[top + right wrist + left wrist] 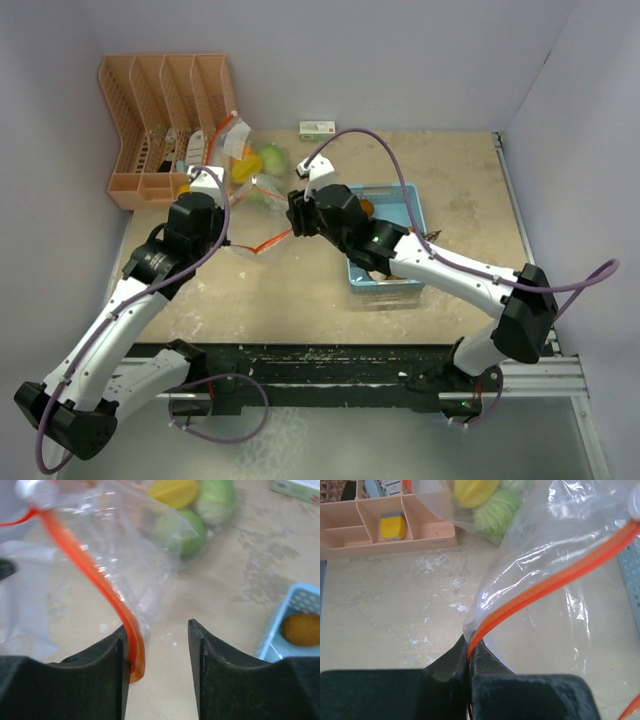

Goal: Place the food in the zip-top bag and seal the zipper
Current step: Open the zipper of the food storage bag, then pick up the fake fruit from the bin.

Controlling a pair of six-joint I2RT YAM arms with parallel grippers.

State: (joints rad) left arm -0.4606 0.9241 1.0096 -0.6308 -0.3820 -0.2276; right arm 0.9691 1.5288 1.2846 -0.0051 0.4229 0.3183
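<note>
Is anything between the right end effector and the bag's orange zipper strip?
Nothing visible. The orange zipper strip lies against the inner face of one finger of the right end effector, whose jaws stand open. Nothing sits in the gap to the other finger.

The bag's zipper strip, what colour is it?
Orange zipper strip, clearest in left wrist view.

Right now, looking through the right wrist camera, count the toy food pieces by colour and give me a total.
yellow piece: 1
green pieces: 2
orange-brown piece: 1
Total: 4
</note>
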